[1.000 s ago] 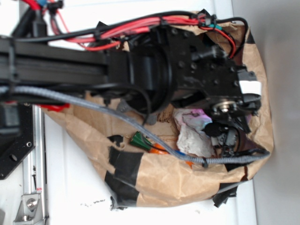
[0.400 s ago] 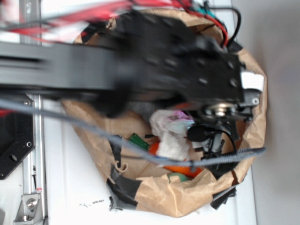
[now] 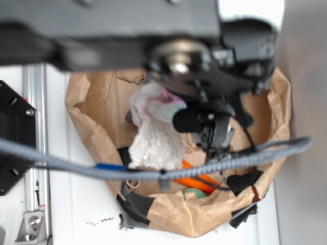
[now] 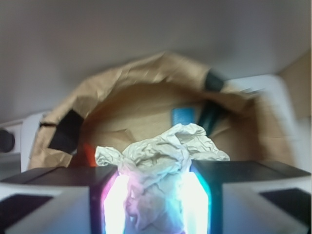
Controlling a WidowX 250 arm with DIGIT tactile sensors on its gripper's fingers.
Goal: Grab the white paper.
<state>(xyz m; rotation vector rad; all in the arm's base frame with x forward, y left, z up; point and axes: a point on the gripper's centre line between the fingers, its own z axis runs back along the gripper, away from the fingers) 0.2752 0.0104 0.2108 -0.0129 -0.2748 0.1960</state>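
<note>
The pincer (image 4: 156,204) pinches the white paper (image 4: 161,170) above the open brown paper bag (image 3: 102,102), where an orange object (image 3: 196,179) lies; a grey cable (image 3: 153,173) crosses in front.

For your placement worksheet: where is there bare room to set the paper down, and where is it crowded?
Free: white table left of the paper bag, beside the metal rail. Crowded: the bag's inside, with an orange item. The gripper holds the white paper.

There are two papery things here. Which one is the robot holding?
The crumpled white paper, pinched in the gripper. The big brown paper bag sits open below, unheld.
</note>
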